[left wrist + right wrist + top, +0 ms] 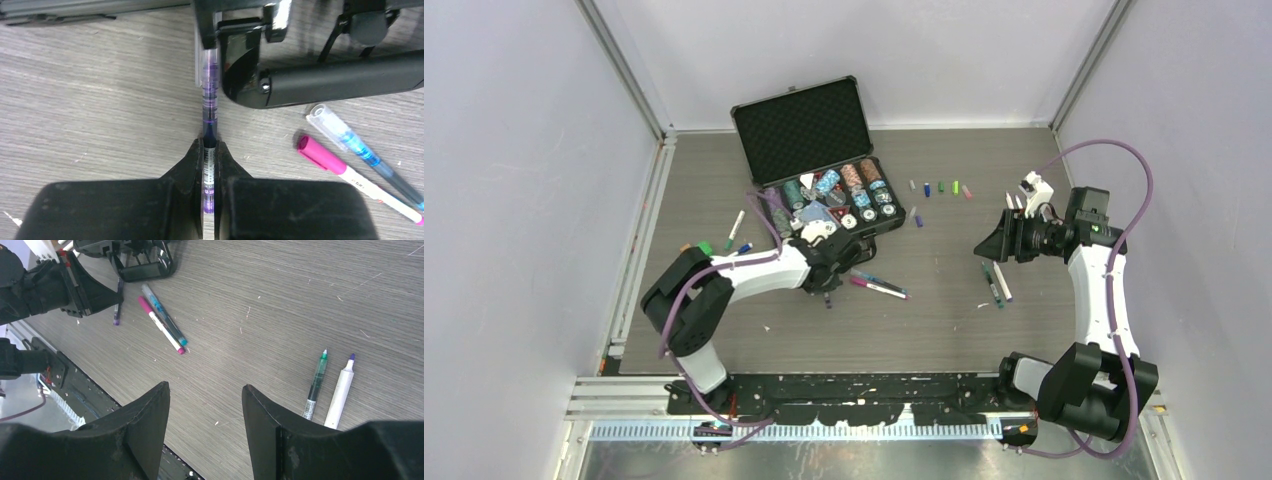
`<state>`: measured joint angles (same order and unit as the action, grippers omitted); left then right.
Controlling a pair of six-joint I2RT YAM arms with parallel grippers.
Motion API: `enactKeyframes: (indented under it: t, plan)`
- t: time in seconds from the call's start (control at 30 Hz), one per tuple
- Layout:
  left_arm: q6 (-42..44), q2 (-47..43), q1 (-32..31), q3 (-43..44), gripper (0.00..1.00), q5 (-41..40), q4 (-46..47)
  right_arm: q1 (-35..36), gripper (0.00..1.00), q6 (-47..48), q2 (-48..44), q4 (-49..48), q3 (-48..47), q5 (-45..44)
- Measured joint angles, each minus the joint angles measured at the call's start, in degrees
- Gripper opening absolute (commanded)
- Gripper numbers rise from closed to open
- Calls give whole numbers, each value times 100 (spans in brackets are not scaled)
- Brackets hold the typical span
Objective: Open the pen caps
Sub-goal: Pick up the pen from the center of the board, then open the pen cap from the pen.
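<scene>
Pen caps (940,186): a short row of loose ones (grey, blue, green, lime, pink) lies on the tabletop (924,330) just right of the open case. A separate green cap (705,246) sits near the tabletop's left edge.
Purple pen (209,97): in front of the case, its barcode-labelled barrel runs between the left fingers. Its far end reaches the case's front edge beside the handle (340,80). Whether its cap is on cannot be told.
Left fingers (182,167): together, clamped on the purple pen's barrel, one on each side.
Pink pen (327,162): white barrel with the pink cap on, lying on the tabletop just right of the left fingers.
Blue pen (360,152): clear cap on, lying alongside the pink pen, very close to it or touching.
Right fingers (150,415): apart, with nothing between them, hovering over the right side of the tabletop, well apart from the left arm.
Green pen (316,385): its tip is bare; it lies flat near the right fingers.
Purple-tipped white pen (340,392): its tip is also bare; it lies just beside the green pen and roughly parallel to it.
Case (804,130): black, with the foam-lined lid standing up. Rows of poker chips (849,185) fill the lower half.
Two more pens (736,228): on the tabletop left of the case, near the green cap.
</scene>
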<state>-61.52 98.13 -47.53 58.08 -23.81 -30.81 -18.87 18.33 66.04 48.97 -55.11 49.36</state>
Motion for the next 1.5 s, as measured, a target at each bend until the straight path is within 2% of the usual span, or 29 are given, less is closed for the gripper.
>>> enactKeyframes:
  t: [0.23, 0.57, 0.7, 0.9, 1.03, 1.23, 1.5]
  plan:
    - [-105, -741, 4, -643, 0, 44, -35, 0, 60, 0, 0, 11, 0, 57]
    - [63, -2728, 4, -1416, 0, 533, 33, 188, 60, 46, 0, 37, 4, 289]
    - [389, -3657, 7, -2194, 0, 1073, 715, 752, 60, 83, -20, 15, 26, 389]
    - [750, -4848, 9, -3276, 0, 1786, 2240, 2275, 60, 22, -68, -221, 33, 555]
    - [848, -4846, 9, -3589, 0, 2100, 3716, 2844, 60, -293, -68, -664, 79, 925]
    - [885, -4138, 9, -3646, 0, 2472, 5560, 2892, 60, -1110, -68, -1744, 579, 1292]
    - [833, -2962, -105, -3289, 0, 2500, 6983, 3080, 57, -3950, 74, -5040, 1816, 1373]
